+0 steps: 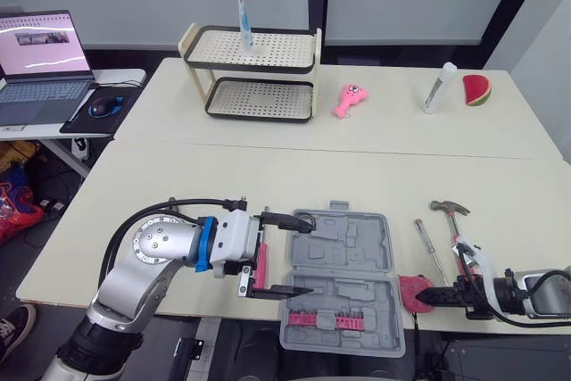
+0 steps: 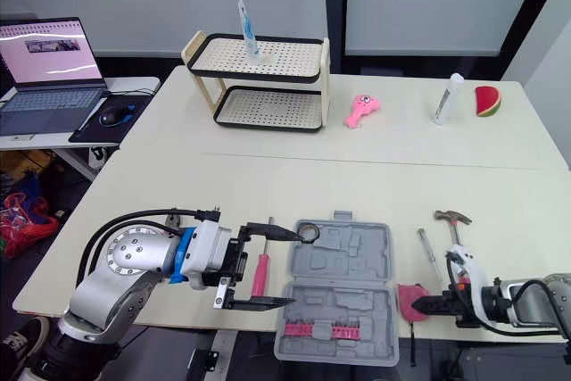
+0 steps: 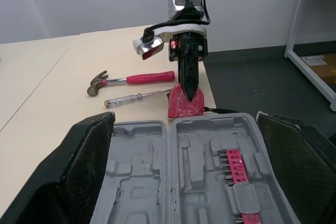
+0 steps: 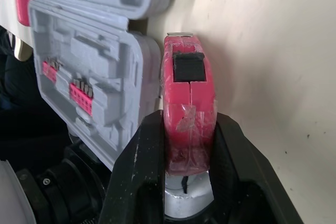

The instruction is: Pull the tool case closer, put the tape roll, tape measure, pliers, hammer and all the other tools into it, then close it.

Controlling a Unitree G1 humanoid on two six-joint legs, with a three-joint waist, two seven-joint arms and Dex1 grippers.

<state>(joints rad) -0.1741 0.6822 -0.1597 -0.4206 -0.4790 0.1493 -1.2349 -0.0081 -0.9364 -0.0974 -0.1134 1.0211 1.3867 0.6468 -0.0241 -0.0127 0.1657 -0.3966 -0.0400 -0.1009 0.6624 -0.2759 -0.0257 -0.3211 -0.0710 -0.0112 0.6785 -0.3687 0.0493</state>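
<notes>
**Tape measure held beside the open case**

We see the right fingers clamped on the red tape measure, just right of the open grey case at the worktop's near edge. The left fingers are spread wide at the case's left side. A hammer and screwdriver lie further right.

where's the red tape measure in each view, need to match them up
Left eye view: tape measure just right of the tool case, held by the right gripper.
Right eye view: tape measure right of the case.
Left wrist view: tape measure past the case, under the right gripper.
Right wrist view: tape measure clamped between the fingers, case alongside.
Shared landmark: the case's pink bit strip.
</notes>
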